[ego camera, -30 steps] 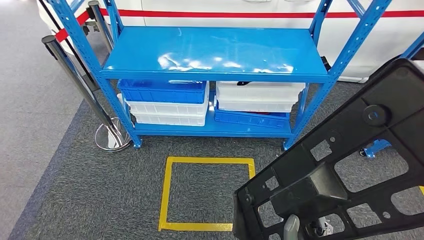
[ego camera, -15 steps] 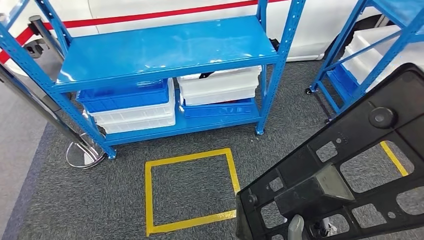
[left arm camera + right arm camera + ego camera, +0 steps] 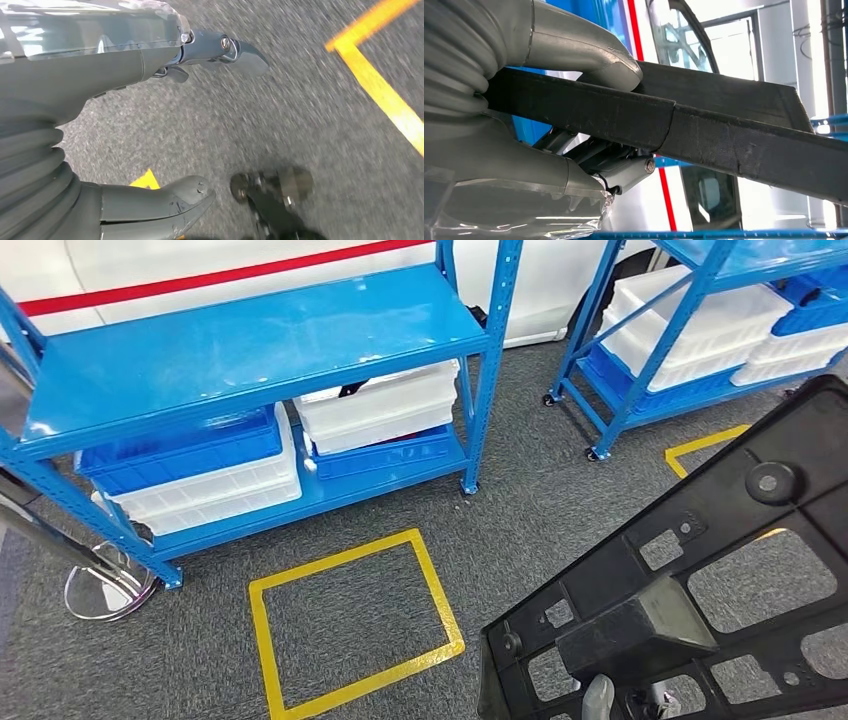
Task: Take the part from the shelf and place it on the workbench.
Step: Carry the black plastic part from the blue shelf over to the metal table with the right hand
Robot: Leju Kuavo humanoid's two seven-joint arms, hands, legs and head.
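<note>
A large black plastic part [image 3: 700, 570], a flat frame with several cut-out windows, fills the lower right of the head view and is tilted up. My right hand [image 3: 597, 700] holds it from below, its grey thumb showing at the part's lower edge. In the right wrist view my right hand [image 3: 549, 100] grips the part's thick black edge [image 3: 724, 130], thumb on one side and fingers on the other. My left hand [image 3: 75, 75] hangs above the grey carpet with its fingers apart and nothing in it.
A blue shelf [image 3: 250, 350] stands ahead with blue bins [image 3: 180, 445] and white bins [image 3: 380, 405] on its bottom level. A second blue shelf [image 3: 700, 300] with white bins is at the right. A yellow taped square [image 3: 350, 620] marks the carpet. A chrome post base [image 3: 100, 590] stands at the left.
The camera has turned to the right: the shelf and yellow square slid left and a second shelf came into view. The black part stays in my right hand.
</note>
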